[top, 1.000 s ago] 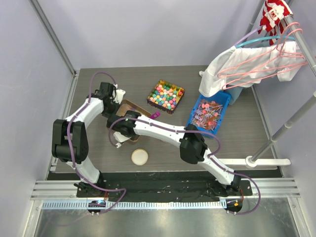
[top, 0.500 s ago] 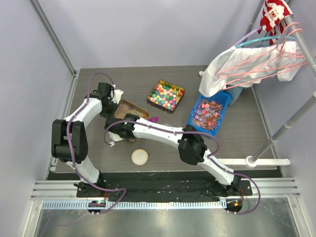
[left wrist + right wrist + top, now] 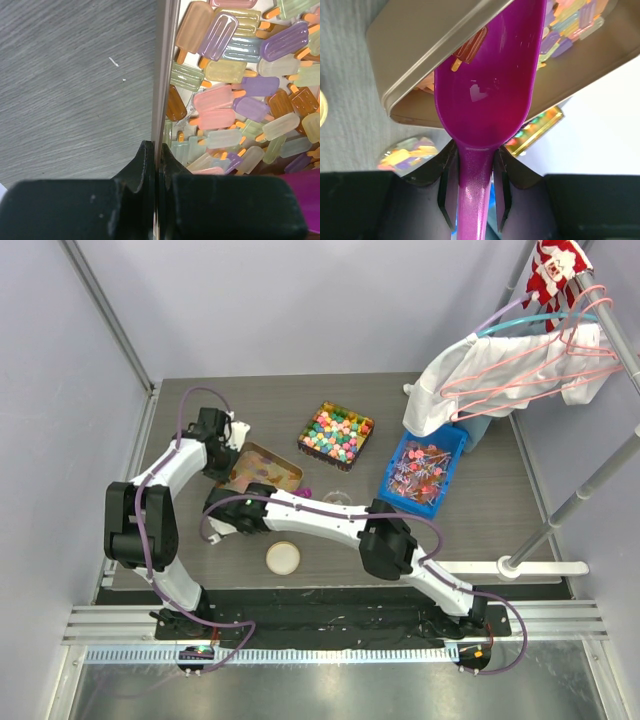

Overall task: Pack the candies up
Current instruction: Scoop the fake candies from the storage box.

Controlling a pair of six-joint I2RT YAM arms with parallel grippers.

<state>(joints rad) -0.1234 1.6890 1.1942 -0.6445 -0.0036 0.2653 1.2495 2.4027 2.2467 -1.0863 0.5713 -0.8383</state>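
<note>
The candies (image 3: 235,100) are pastel popsicle-shaped pieces heaped in a shallow metal tin (image 3: 262,468). My left gripper (image 3: 159,150) is shut on the tin's rim (image 3: 165,75), at its far left side in the top view, where the left gripper (image 3: 228,440) shows. My right gripper (image 3: 475,170) is shut on the handle of a purple scoop (image 3: 487,75). The scoop's bowl reaches over the tin's (image 3: 420,40) rim into the tin. One brown-orange candy (image 3: 470,45) lies at the bowl's edge. From above, only the scoop's tip (image 3: 304,491) shows beside the right arm.
A box of many-coloured sweets (image 3: 336,433) and a blue bin (image 3: 424,468) stand behind to the right. A small clear dish (image 3: 337,497) holding a few candies lies beside the scoop. A round cream lid (image 3: 283,557) lies near the front. Clothes on hangers (image 3: 510,370) overhang the right.
My right arm has drawn back toward the near-left, taking the scoop off the tin's middle to its near corner. More of the tin shows. The left gripper has held still.
</note>
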